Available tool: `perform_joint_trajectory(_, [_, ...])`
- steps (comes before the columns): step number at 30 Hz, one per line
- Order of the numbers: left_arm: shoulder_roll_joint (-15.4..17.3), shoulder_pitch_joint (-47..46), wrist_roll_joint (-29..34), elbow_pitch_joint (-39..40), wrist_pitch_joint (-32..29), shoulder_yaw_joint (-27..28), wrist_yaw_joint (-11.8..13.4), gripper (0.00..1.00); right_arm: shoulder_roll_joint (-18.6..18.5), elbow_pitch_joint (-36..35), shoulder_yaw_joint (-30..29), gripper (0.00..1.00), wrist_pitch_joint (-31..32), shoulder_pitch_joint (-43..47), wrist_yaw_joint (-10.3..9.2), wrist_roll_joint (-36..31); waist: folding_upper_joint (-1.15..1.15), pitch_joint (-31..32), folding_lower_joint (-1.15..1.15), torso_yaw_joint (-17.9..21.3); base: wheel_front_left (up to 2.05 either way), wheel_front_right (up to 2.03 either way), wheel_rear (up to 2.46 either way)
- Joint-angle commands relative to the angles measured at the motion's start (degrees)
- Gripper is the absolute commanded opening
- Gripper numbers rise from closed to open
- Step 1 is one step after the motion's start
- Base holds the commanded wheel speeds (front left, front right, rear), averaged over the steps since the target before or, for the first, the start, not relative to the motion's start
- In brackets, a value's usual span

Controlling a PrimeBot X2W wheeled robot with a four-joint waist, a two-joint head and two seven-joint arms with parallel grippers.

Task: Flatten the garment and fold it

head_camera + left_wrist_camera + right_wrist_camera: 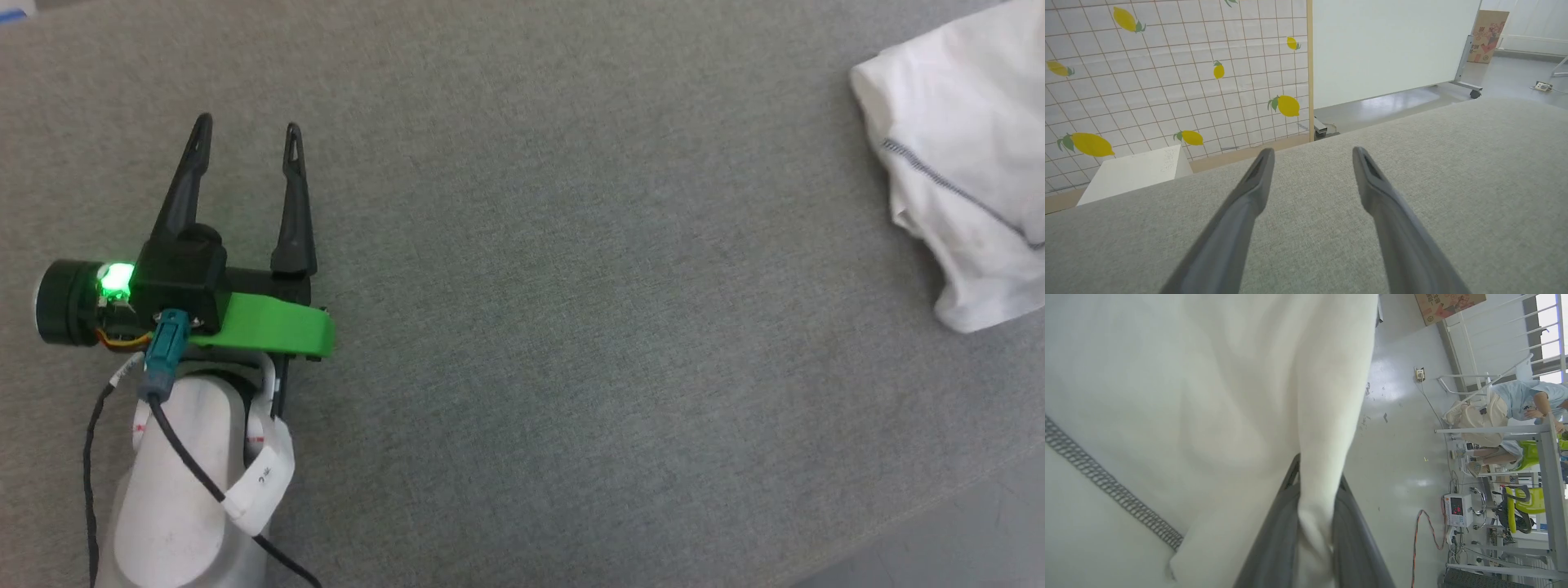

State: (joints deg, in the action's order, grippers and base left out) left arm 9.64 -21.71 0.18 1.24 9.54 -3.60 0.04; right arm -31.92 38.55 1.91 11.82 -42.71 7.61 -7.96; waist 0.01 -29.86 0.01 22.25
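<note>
I have a table (522, 343) covered in plain grey woven fabric across my head view, its near right edge running diagonally. At its far right, the white garment (963, 163) sits bunched; how much rests on it I can't tell.

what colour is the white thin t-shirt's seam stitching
Grey-black stitching on the white T-shirt, clearest in right wrist view.

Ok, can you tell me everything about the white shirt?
The white T-shirt is thin, soft-looking cloth, crumpled and bunched, not flat. A narrow grey-black stitched seam runs across it. In the head view it sits at the right edge, over the grey table, partly cut off. The right gripper pinches a fold of it between two dark fingers.
</note>
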Motion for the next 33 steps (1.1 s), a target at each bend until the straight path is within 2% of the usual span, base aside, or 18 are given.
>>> perform_joint_trajectory(1, [0.7,-1.2,0.7,0.6,-0.3,-0.1,-0.1,1.0,0.4,1.1,-1.3,0.0,-1.2,-1.7,-0.12,-1.1,-0.01,-3.4,-0.01,0.2,0.0,0.0,0.0])
perform_joint_trajectory(6, [1.0,-1.2,0.7,1.5,-0.9,-0.2,0.1,1.0,2.3,5.8,-6.7,0.0,-3.8,-4.0,-0.12,-4.3,-0.01,-3.9,-0.01,-1.4,0.0,0.0,0.0])
perform_joint_trajectory(7, [1.0,-1.0,0.5,1.5,-0.8,-0.2,0.2,1.0,2.5,6.5,-7.8,0.25,-3.8,-4.2,-0.12,-4.9,-0.01,-3.6,-0.01,-1.7,0.0,0.0,0.0])
perform_joint_trajectory(8, [1.0,-0.8,0.4,1.3,-0.7,-0.2,0.2,1.0,2.8,7.3,-8.9,0.87,-3.7,-4.3,-0.12,-5.5,-0.01,-3.3,-0.01,-1.9,0.0,0.0,0.0])
perform_joint_trajectory(9, [0.8,-0.5,0.2,1.0,-0.4,-0.2,0.4,1.0,3.0,8.0,-9.8,1.0,-4.2,-4.2,-0.12,-6.3,-0.01,-2.6,-0.01,-2.3,0.0,0.0,0.0])
perform_joint_trajectory(13, [-0.5,0.9,-1.0,-1.0,1.5,-0.5,0.8,1.0,3.8,8.4,-13.5,1.0,-8.9,-3.3,-0.12,-6.7,-0.01,1.3,-0.01,-4.0,0.0,0.0,0.0])
perform_joint_trajectory(21, [-3.5,4.6,-5.8,-6.8,4.3,-0.7,0.3,1.0,6.0,3.3,-15.0,1.0,-19.6,3.5,-0.12,1.1,-0.01,11.9,-0.01,-8.8,0.0,0.0,0.0])
perform_joint_trajectory(26, [-4.6,6.5,-8.1,-10.1,5.1,-1.4,-0.6,1.0,8.2,-6.5,-13.8,1.0,-22.8,12.0,-0.12,9.6,-0.01,17.5,-0.01,-13.3,0.0,0.0,0.0])
perform_joint_trajectory(33, [-5.4,9.4,-9.9,-13.1,5.4,-1.7,-1.0,1.0,12.6,-24.1,-10.4,1.0,-20.8,24.7,-0.12,17.2,-0.01,23.4,-0.01,-17.5,0.0,0.0,0.0])
